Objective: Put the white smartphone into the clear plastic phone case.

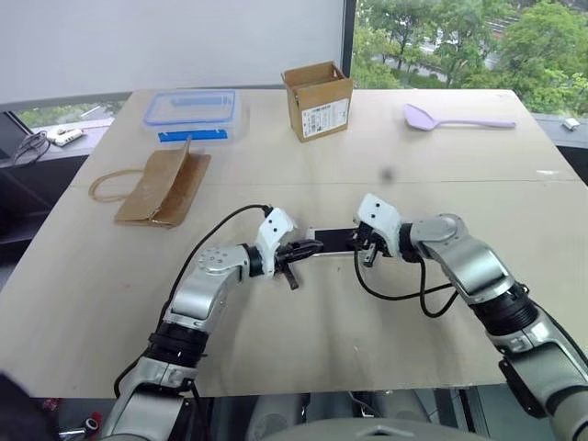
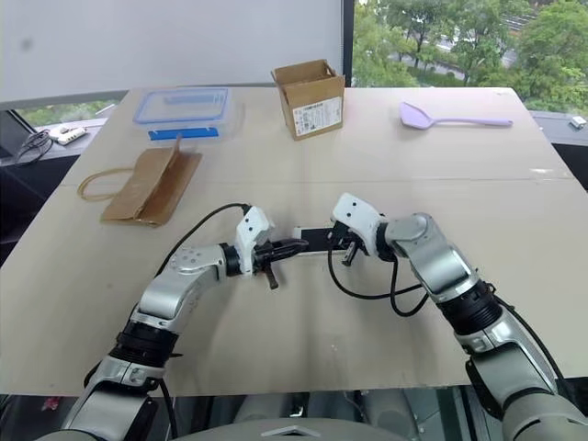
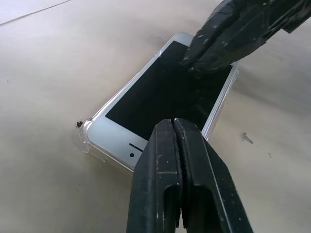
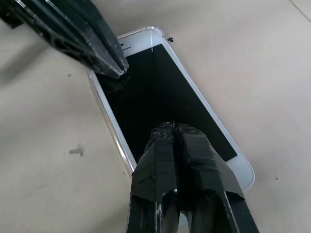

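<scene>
Both arms reach in from the bottom of the frame and meet near the middle of the desk (image 1: 303,331). At lower centre-left the left pincer (image 1: 305,248) has its 2 black fingers pressed flat together, gripping nothing; its tips rest at one end of the white smartphone (image 3: 160,104). Just right of centre the right pincer (image 1: 366,248) is likewise fully closed with nothing between its fingers, its tips set down on the phone's black screen toward the other end.

Between the 2 pincers the phone lies flat, screen up, crosswise in the head view. A thin see-through rim, the clear plastic phone case (image 3: 86,137), runs around the phone's edge and corner, so the phone sits inside the shell.

Farther back, at upper left, a clear food box (image 1: 193,110) with a blue-rimmed lid stands behind a brown paper bag (image 1: 165,188) lying flat. An open cardboard box (image 1: 318,99) stands at upper centre, and a lilac spoon (image 1: 455,118) lies at upper right, all well apart from the phone.
</scene>
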`<action>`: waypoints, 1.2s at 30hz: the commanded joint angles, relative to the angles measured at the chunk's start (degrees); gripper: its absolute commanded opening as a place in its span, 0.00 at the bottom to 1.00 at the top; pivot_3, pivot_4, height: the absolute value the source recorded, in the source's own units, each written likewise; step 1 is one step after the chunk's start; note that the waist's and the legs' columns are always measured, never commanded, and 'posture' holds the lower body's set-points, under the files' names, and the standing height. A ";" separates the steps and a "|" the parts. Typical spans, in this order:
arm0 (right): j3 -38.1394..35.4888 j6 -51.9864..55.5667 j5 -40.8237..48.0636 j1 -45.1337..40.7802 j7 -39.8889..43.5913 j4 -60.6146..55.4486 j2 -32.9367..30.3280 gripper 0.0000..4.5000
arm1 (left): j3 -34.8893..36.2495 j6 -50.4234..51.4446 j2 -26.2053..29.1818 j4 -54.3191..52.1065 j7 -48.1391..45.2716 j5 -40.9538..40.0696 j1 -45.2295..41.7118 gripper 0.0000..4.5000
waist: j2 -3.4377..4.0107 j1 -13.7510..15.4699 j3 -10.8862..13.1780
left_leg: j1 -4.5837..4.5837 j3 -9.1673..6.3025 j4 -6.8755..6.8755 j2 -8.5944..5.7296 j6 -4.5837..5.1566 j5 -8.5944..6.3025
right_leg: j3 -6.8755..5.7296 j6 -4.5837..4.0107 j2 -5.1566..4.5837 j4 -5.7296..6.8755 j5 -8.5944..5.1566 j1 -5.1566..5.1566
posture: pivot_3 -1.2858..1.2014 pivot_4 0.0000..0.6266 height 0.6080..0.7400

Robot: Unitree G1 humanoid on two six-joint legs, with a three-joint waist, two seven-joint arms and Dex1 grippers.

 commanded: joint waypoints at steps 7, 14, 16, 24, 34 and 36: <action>-0.43 3.42 -0.12 4.07 -3.75 6.49 1.61 0.01 | 0.31 0.67 -0.74 -2.65 1.87 0.23 1.38 0.01 | 0.03 -0.02 -0.17 | 0.70 -0.06 -0.18 0.02 0.00 -0.01 | -0.02 -0.20 -0.08 -0.27 -0.14 0.68 | 0.52 0.24 1.00; -9.79 -0.76 2.83 5.38 -8.54 -3.53 2.98 0.01 | 5.43 0.06 -3.24 -3.03 5.77 -3.16 1.25 0.01 | 0.19 0.21 0.04 | 0.43 -0.07 -0.18 0.03 0.00 -0.01 | -0.02 -0.22 -0.19 -0.33 -0.13 0.53 | 0.52 0.24 1.00; -10.53 0.28 3.44 6.06 -8.75 -7.19 2.02 0.01 | 7.69 0.89 -3.72 -3.37 6.88 -4.53 1.02 0.01 | 0.19 0.23 0.04 | -0.21 -0.07 -0.13 0.04 0.00 -0.01 | -0.05 -0.03 -0.20 -0.29 0.00 -0.10 | 0.52 0.24 1.00; -11.05 0.40 1.37 6.48 -12.41 -12.18 -1.54 0.01 | 8.75 0.98 -3.19 -3.56 8.54 -3.10 1.22 0.01 | 0.19 0.18 0.09 | -1.54 -0.03 -0.12 0.00 -0.03 0.01 | -0.09 0.01 -0.19 -0.29 0.03 -1.36 | 0.52 0.24 1.00; -8.46 5.01 1.35 10.38 -11.25 -21.20 -8.88 0.01 | 6.15 3.01 -1.43 -7.91 8.86 -2.64 5.54 0.01 | 0.21 0.14 0.17 | -1.44 -0.05 -0.10 0.00 -0.01 0.00 | -0.12 0.01 -0.18 -0.26 0.03 -1.24 | 0.52 0.24 1.00; -7.29 5.45 1.19 10.45 -11.05 -21.38 -9.12 0.01 | 5.60 3.28 -1.34 -8.57 8.76 -2.48 5.85 0.01 | 0.21 0.16 0.17 | -1.42 -0.05 -0.09 0.00 0.00 0.00 | -0.13 0.01 -0.17 -0.25 0.02 -1.24 | 0.52 0.24 1.00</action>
